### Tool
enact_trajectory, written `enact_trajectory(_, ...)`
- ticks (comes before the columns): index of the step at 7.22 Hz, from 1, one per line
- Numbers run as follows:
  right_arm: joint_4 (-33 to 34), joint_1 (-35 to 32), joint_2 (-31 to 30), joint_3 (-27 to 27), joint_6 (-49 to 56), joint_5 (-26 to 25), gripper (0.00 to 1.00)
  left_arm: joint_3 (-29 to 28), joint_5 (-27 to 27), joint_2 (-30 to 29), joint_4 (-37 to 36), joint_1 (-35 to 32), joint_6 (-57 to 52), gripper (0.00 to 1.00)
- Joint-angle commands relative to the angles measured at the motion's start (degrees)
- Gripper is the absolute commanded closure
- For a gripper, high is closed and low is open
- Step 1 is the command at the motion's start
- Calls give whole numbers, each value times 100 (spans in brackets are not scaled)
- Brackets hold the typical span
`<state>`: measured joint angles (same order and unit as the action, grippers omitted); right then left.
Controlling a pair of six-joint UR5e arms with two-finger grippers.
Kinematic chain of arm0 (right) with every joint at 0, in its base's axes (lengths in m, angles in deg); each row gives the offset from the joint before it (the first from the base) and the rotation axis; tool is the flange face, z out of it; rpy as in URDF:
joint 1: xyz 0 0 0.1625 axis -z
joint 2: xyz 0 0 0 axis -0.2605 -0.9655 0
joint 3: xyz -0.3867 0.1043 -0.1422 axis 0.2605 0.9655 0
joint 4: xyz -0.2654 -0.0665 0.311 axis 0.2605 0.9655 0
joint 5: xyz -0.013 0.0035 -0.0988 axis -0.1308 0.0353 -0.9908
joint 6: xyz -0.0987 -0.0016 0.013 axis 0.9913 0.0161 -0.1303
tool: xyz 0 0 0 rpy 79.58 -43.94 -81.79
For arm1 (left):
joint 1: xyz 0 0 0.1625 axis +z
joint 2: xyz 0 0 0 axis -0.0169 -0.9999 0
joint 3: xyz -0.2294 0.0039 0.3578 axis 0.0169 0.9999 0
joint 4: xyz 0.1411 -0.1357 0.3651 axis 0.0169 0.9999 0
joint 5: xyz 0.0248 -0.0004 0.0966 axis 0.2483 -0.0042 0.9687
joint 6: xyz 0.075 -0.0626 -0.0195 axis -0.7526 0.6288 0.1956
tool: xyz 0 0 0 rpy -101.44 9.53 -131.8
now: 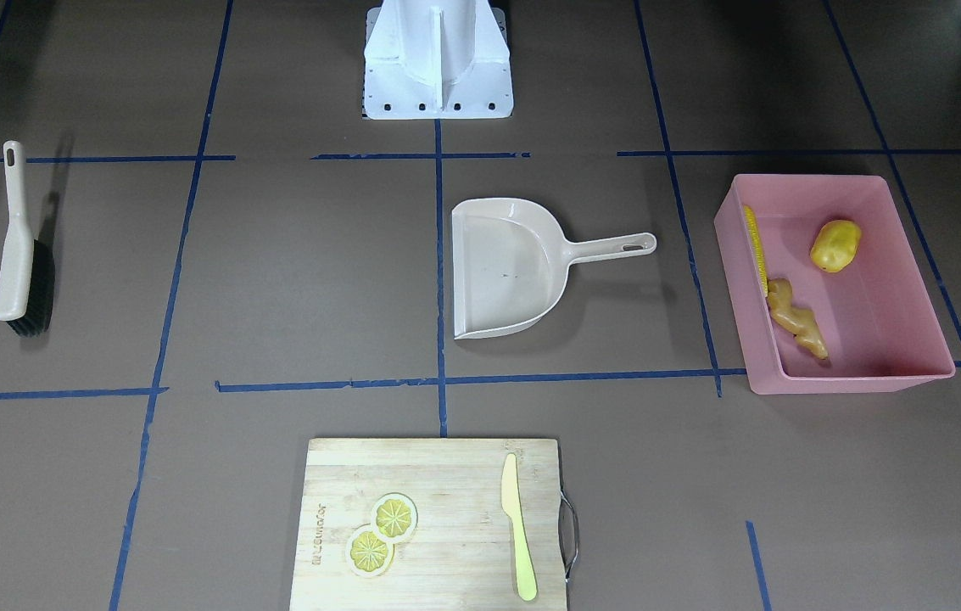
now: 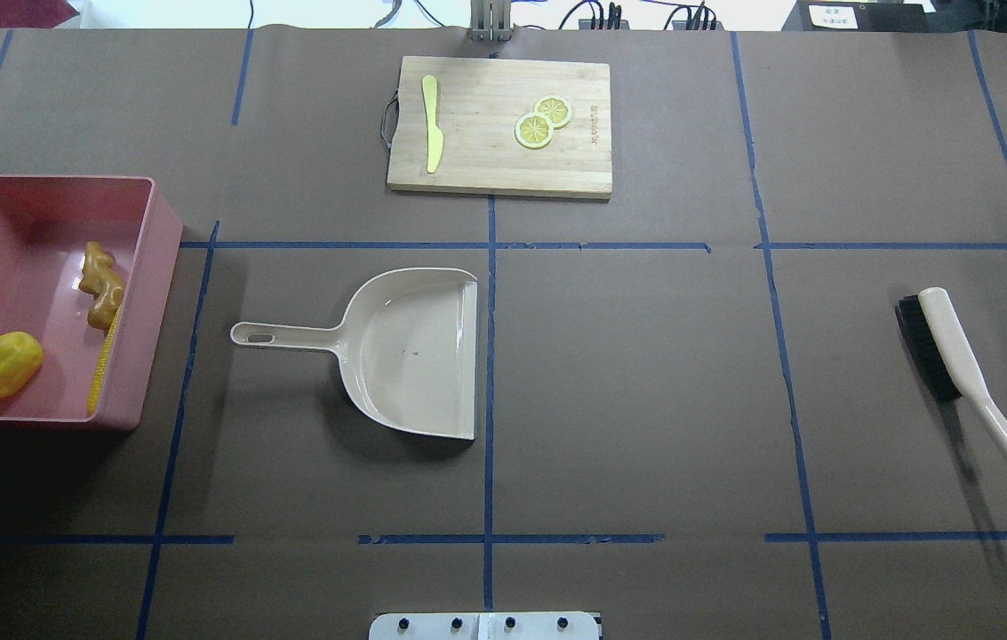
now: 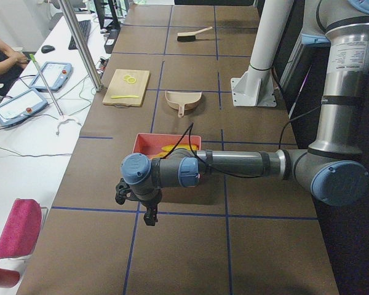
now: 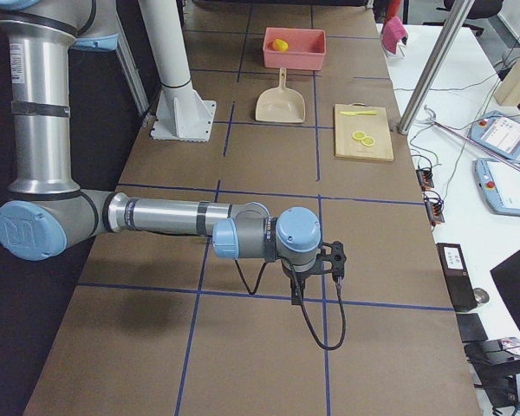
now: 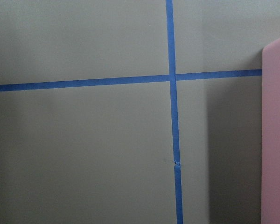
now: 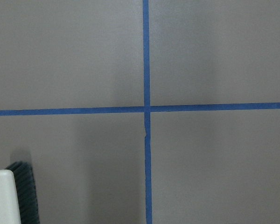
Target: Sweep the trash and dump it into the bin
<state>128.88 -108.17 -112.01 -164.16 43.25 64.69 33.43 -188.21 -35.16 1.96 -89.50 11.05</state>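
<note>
Just beside the left pincer (image 3: pixel 137 206), on its inward side toward the middle of the desk (image 2: pixel 645 373), sits the pink bin (image 2: pixel 23 258). All the trash we can find lies inside it: one corn cob (image 2: pixel 103 364) along the wall farthest from that pincer, one ginger root (image 2: pixel 101 286) at the cob's end, and one potato-like lump (image 2: pixel 3 364) apart from both, on the side nearest the pincer. That makes three pieces in one bin, and we see none loose on the desk. Beyond the bin from the left pincer lies one dustpan (image 2: pixel 414 351), flat and empty, its handle pointing back toward the bin. Close by the right pincer (image 4: pixel 329 264) lies one brush (image 2: pixel 956 356), free of any grip; its bristles show in a corner of the right wrist view. Well apart from both pincers, across the desk, one cutting board (image 2: pixel 494 160) carries two lemon slices (image 2: pixel 543 122) and one knife (image 2: pixel 432 120), which we take to be no part of the job. We judge the sweeping and dumping done, so the next move calls for little beyond a check that nothing is left outside the bin. Each pincer shows only small and in a side view, but both are released.
</note>
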Motion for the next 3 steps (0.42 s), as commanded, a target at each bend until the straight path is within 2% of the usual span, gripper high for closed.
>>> enact_trajectory(1, 0, 0, -9, -6, -3, -3, 0, 1, 0, 3, 0, 3, 0, 0)
enact_trajectory(3, 0, 0, -9, -6, 6, -3, 0, -17, 0, 4, 0, 3, 0, 0)
